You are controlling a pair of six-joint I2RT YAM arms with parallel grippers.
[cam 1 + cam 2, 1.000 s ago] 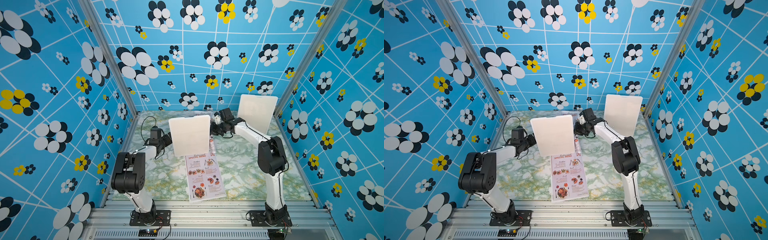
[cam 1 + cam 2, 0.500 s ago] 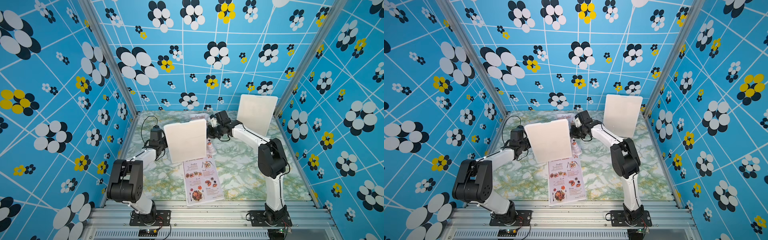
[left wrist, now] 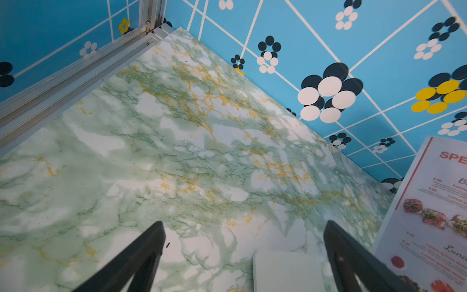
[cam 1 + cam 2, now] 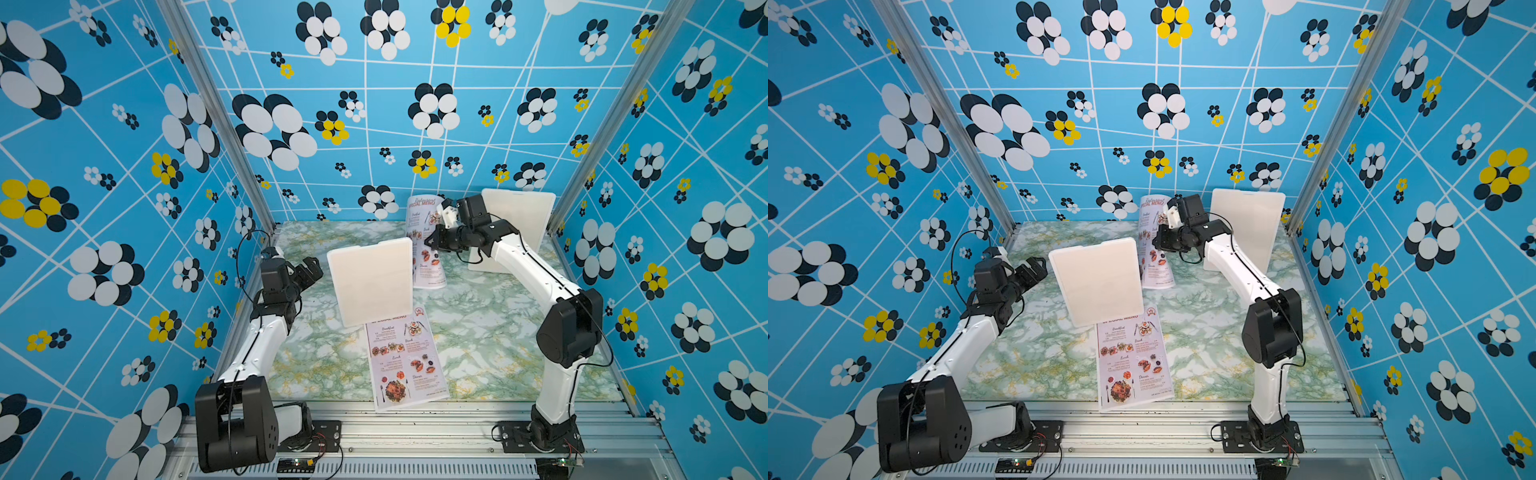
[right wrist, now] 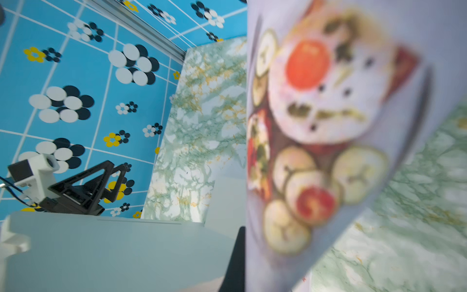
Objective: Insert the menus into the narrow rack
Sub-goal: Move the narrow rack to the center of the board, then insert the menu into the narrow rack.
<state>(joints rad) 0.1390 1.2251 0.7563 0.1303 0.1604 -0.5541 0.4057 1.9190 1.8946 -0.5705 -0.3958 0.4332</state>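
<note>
Right tool (image 4: 432,244) pinches a menu (image 4: 422,212) upright beside the white rack (image 4: 370,282); left tool (image 4: 311,269) hangs wide, empty. Insertion step, seemingly: next, drop its edge squarely into the rack.

flat menu (image 4: 405,357): before near panel (image 4: 372,286) | upright menu (image 4: 428,266): behind its right edge

I am working in a robot lab test cell. Printed blue walls (image 4: 124,208) with black, white and yellow flowers are closing me in on three sides, held by bare aluminium posts (image 4: 219,116). A marble-patterned tabletop (image 4: 490,332) is lying beneath me. My arm bases (image 4: 540,438) are sitting bolted to an aluminium rail (image 4: 415,428) beside an exposed circuit board (image 4: 296,462) with loose wires.
</note>
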